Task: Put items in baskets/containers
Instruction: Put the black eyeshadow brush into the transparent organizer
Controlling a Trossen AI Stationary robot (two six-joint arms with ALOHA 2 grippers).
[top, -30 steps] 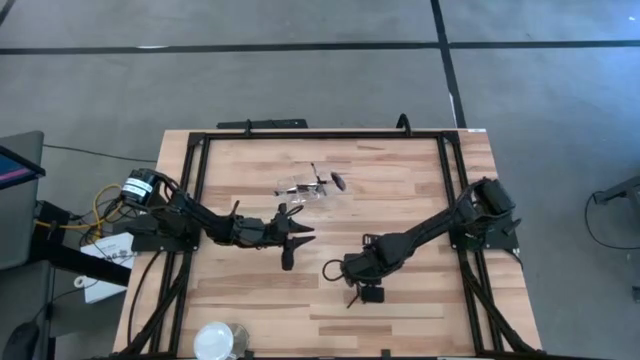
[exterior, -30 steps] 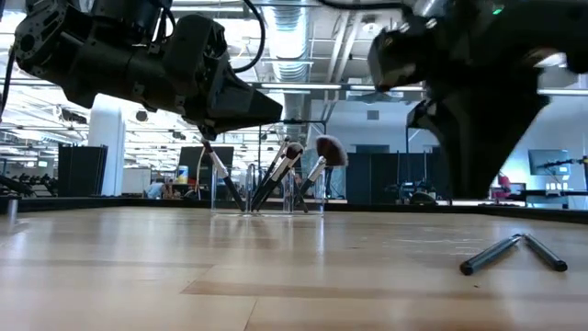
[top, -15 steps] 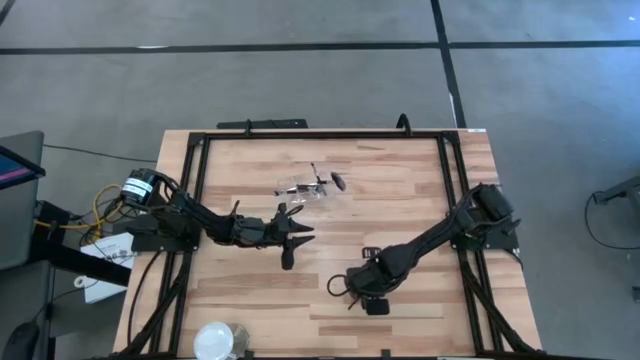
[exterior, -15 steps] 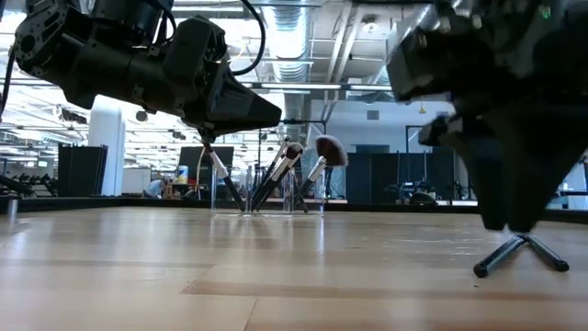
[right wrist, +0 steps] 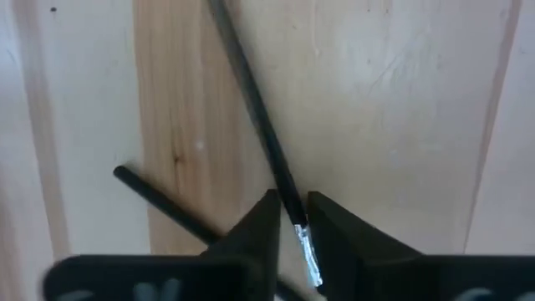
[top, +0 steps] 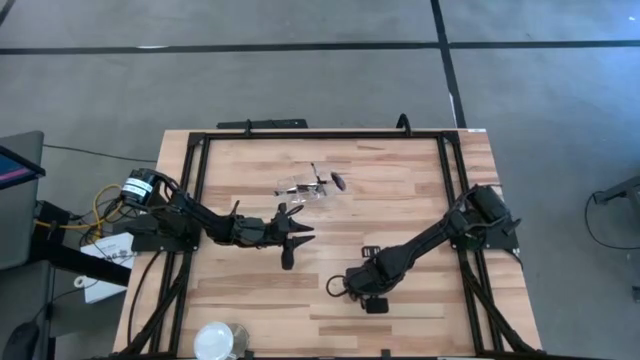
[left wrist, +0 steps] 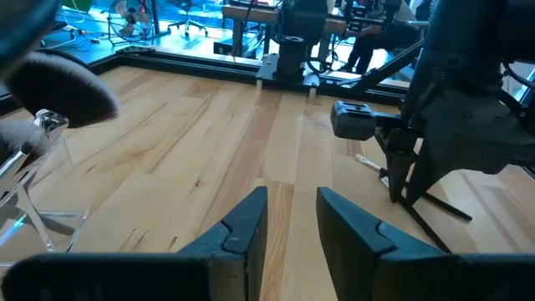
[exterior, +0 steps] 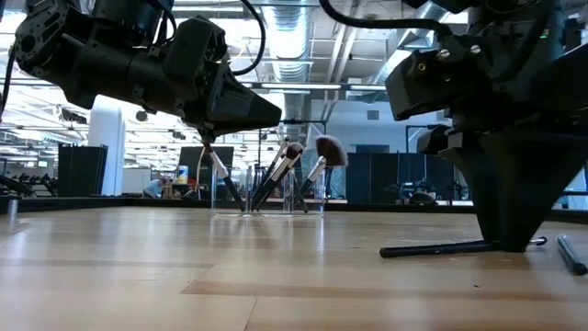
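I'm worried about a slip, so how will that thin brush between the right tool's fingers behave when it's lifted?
The brush is probably stiff and light: its long thin handle lies straight. The right tool pinches it near the silver ferrule, off-centre, so it may pivot or droop. Round and slim, it could roll if dropped.

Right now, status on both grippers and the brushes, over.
Right gripper down at table, fingers closing around one brush; a second brush crosses beneath. Left gripper open, waiting near clear container.
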